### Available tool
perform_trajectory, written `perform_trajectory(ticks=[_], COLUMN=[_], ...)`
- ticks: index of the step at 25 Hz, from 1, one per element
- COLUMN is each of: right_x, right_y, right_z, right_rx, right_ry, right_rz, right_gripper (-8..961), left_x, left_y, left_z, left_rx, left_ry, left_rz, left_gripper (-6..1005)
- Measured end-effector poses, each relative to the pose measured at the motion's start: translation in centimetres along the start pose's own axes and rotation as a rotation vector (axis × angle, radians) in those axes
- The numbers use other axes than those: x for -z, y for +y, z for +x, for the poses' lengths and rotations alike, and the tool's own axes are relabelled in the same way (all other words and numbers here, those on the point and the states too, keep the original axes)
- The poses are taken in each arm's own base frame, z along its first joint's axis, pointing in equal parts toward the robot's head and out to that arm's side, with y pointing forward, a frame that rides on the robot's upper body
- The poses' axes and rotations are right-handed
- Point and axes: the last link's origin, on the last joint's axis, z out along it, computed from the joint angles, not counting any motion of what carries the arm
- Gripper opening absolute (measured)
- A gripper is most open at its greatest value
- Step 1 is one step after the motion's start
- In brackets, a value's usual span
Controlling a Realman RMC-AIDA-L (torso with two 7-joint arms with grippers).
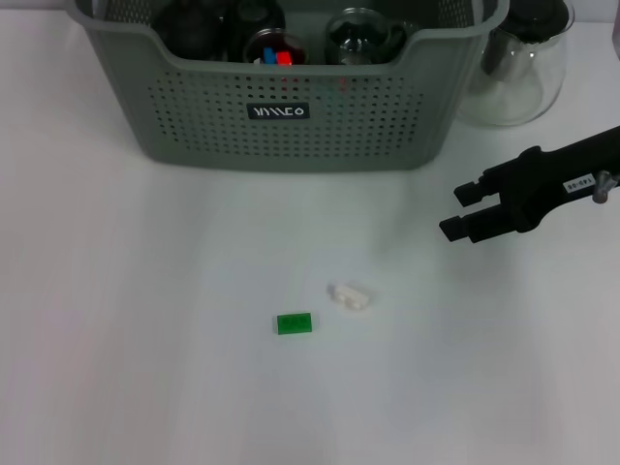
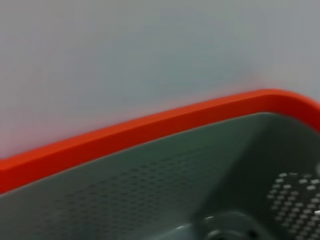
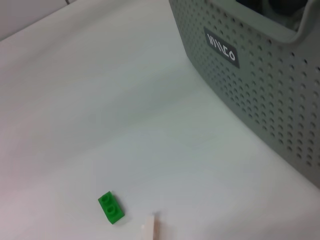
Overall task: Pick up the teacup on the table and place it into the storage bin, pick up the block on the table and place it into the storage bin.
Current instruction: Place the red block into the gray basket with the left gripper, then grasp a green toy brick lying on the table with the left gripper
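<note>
The grey-green storage bin (image 1: 291, 107) stands at the back of the white table, and its perforated wall (image 3: 260, 85) also fills one side of the right wrist view. Inside it are dark round vessels, a clear glass one (image 1: 363, 34) and small red and blue pieces. No teacup shows on the table. A green block (image 1: 294, 323) and a white block (image 1: 350, 296) lie side by side in front of the bin. The right wrist view shows the same green block (image 3: 111, 207) and white block (image 3: 151, 229). My right gripper (image 1: 458, 210) hovers open and empty, to the right of the blocks.
A clear glass pitcher (image 1: 518, 68) stands right of the bin at the back. The left wrist view shows only a red rim (image 2: 150, 130) above a grey perforated wall (image 2: 150, 190). The left arm is absent from the head view.
</note>
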Motion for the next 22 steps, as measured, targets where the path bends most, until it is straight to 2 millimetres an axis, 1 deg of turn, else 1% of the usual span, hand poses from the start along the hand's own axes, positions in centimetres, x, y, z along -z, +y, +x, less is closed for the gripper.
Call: perform_trajectory(ticks=[4, 7, 9, 11, 12, 14, 17, 19, 21, 22], right_x=[0.0, -0.1, -0.1, -0.1, -0.1, -0.1, 0.0, 0.0, 0.1, 0.1], right_y=[0.0, 0.0, 0.0, 0.0, 0.0, 0.0, -0.1, -0.1, -0.1, -0.1], right_z=[-0.1, -0.1, -0.1, -0.1, -0.1, -0.1, -0.1, 0.0, 0.0, 0.1], right_rx=[0.005, 0.004, 0.004, 0.006, 0.007, 0.009, 0.011, 0.009, 0.008, 0.008], right_ry=[-0.001, -0.002, -0.002, -0.002, -0.002, -0.003, -0.003, -0.003, -0.003, -0.003], right_rz=[0.002, 0.001, 0.001, 0.001, 0.002, 0.003, 0.007, 0.009, 0.010, 0.010], right_gripper=[660, 660, 660, 660, 660, 660, 660, 660, 660, 660], left_x=[-0.6, -0.6, -0.3, 0.5, 1.0, 2.8, 6.5, 9.1, 11.1, 11.6], left_y=[-0.2, -0.4, -0.5, -0.5, -0.6, 0.0, 1.5, 2.9, 3.9, 4.2], left_z=[-0.3, -0.4, -0.3, -0.1, -0.1, -0.2, -0.9, -2.0, -3.3, -3.7], left_rx=[-0.013, -0.009, -0.005, 0.003, 0.007, -0.001, -0.070, -0.147, -0.194, -0.194], left_ry=[0.003, 0.007, 0.012, 0.020, 0.027, 0.048, 0.113, 0.137, 0.117, 0.091], left_rz=[0.043, 0.048, 0.046, 0.027, 0.016, -0.049, -0.201, -0.312, -0.379, -0.389], left_gripper=[358, 370, 471, 572, 622, 703, 824, 838, 853, 860])
